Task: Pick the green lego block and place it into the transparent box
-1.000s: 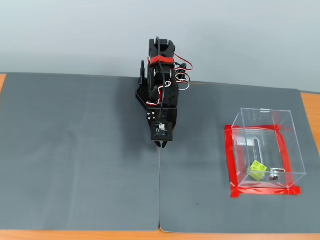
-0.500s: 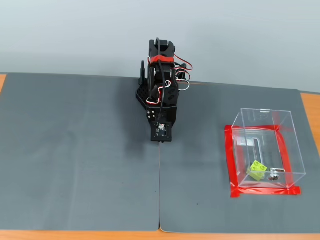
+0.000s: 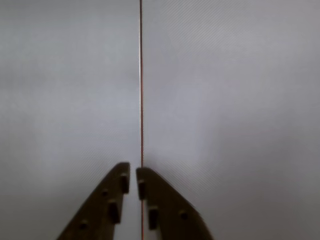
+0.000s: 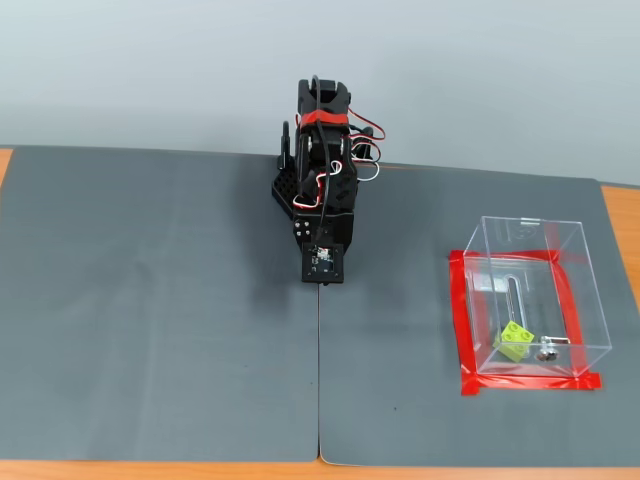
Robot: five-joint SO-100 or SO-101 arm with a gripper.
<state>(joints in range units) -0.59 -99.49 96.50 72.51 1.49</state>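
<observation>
lime-green lego block (image 4: 516, 341) already sits inside the transparent box (image 4: 575, 290) near the bench's front right corner. we see the gripper (image 3: 133, 181) closed and empty, back centre over the mat seam (image 3: 141, 100), well apart from it.

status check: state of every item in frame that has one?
green lego block: inside the transparent box, on its floor near the front, tilted.
transparent box: upright, top open, standing inside the red tape outline.
red tape outline: flat on the mat around the box base.
gripper: shut, empty, fingertips nearly touching, over the mat seam.
arm: folded back at its base, away from the box.
</observation>
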